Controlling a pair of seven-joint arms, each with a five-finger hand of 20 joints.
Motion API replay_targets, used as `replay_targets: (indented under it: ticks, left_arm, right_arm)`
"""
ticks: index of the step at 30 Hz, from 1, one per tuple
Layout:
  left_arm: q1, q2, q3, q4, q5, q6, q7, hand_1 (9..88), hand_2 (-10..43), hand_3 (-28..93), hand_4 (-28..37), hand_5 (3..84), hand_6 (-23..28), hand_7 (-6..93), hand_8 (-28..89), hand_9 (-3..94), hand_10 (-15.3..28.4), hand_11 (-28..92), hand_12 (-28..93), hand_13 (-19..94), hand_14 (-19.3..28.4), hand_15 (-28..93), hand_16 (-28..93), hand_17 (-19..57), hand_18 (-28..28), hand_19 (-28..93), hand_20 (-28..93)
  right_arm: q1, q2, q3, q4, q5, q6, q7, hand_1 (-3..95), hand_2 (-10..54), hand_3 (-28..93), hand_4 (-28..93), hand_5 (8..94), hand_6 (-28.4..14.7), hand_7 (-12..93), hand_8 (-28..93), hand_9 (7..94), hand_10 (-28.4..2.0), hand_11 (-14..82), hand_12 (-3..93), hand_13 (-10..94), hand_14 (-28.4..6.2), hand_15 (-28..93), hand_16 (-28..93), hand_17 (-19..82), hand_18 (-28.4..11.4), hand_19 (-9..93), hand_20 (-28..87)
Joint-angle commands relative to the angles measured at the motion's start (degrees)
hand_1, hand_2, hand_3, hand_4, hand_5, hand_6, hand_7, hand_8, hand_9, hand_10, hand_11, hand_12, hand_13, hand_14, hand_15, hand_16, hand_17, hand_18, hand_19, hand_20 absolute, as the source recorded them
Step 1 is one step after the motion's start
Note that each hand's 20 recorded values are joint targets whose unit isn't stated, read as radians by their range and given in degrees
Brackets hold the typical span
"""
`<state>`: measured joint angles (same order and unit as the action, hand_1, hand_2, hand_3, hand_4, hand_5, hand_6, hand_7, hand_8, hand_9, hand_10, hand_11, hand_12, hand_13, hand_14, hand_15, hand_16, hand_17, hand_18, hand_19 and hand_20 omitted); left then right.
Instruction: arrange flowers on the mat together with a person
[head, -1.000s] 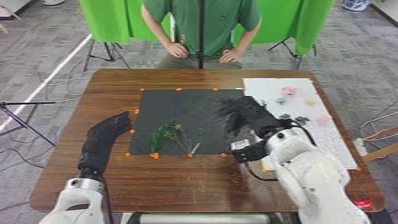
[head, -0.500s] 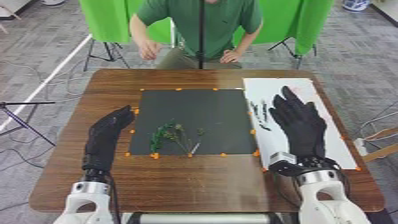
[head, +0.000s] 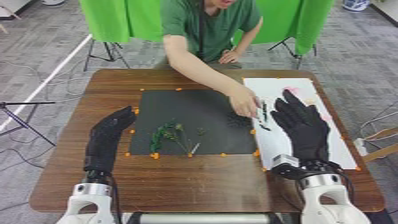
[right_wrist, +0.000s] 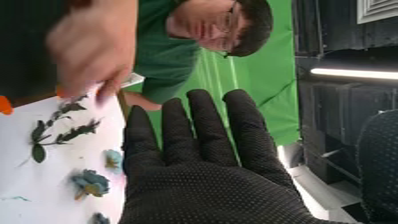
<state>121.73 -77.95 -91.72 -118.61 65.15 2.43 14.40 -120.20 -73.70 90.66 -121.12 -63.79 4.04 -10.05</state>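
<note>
Right wrist view shows us the dark-leaved sprigs (right_wrist: 80, 131) on the white sheet (right_wrist: 25, 175), near blue-green flowers (right_wrist: 91, 183). A person's hand (right_wrist: 93, 42) is just beside them; we cannot tell whether it grips one. If the leaves catch, we judge that lifting one sprig could drag another.

Our right robot hand (head: 302, 125) is wide and empty over that sheet, near the person's; an inward sweep now could bump those fingers or scatter loose blooms. Across the black mat (head: 182, 107), where green stems (head: 161, 134) lie, our left robot hand (head: 108, 132) rests, relaxed, over the desk (head: 204, 185); swinging it inward could knock those stems askew.
</note>
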Motion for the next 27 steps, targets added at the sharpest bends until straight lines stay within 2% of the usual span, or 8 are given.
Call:
replay_targets:
  ticks: [1,4,8,13,27]
  left_arm:
    - [0.73,-0.43,0.12,0.25,-0.24,-0.01,-0.74,27.8,-4.8,65,-18.6,48.1,3.8,16.9,-6,44.8,13.0,16,14,34,15.5,13,3,5.3,8.2,1,15]
    - [0.89,-0.29,-0.21,0.15,-0.11,-0.37,-0.95,27.9,-4.8,65,-18.7,48.1,3.8,16.9,-6,44.9,12.9,16,14,34,15.5,13,3,5.2,8.4,1,15]
    - [0.92,-0.39,-0.19,0.07,-0.36,0.08,-0.96,27.8,-4.9,65,-18.6,48.1,3.8,17.0,-6,45.0,12.9,16,14,34,15.6,14,3,5.1,8.4,1,15]
    - [0.72,-0.43,-0.19,0.12,-0.21,-0.23,-1.14,27.9,-4.9,65,-18.7,48.1,3.7,17.1,-6,45.1,12.9,16,14,34,15.6,14,3,5.1,8.5,1,15]
    - [0.49,-0.60,-0.49,0.22,-0.15,-0.48,-1.57,27.8,-5.1,65,-18.6,48.1,3.7,17.0,-6,45.1,12.9,16,14,35,15.7,15,3,5.0,8.5,1,15]
  right_arm:
    - [-2.20,-0.54,0.77,-1.58,-0.41,1.47,1.39,0.7,10.6,72,-22,33.2,-4.6,6,-8,34.6,-15.1,2.5,7.1,24,-10.8,4,11,12,-11.8,3,22]
    - [-2.06,-0.57,0.39,-1.53,0.86,1.80,1.59,1.9,10.8,72,-22,32.3,-5.4,5,-8,35.1,-15.1,2.6,7.3,26,-11.7,5,11,13,-12.7,4,22]
    - [-2.40,-0.82,0.44,-1.83,0.41,1.59,1.77,2.2,10.8,72,-22,32.0,-5.8,5,-8,35.8,-15.1,2.8,7.6,27,-12.0,7,11,13,-13.2,6,22]
    - [-2.50,-0.48,0.39,-2.18,0.89,2.63,2.51,2.9,11.2,72,-22,31.7,-6.4,5,-8,36.4,-15.4,3.0,7.8,29,-12.7,8,11,14,-13.7,7,23]
    - [-2.88,-0.42,0.44,-2.30,0.68,3.29,2.18,3.7,11.2,72,-22,31.2,-6.6,5,-8,37.0,-15.4,3.0,8.0,29,-12.2,9,10,15,-13.9,9,23]
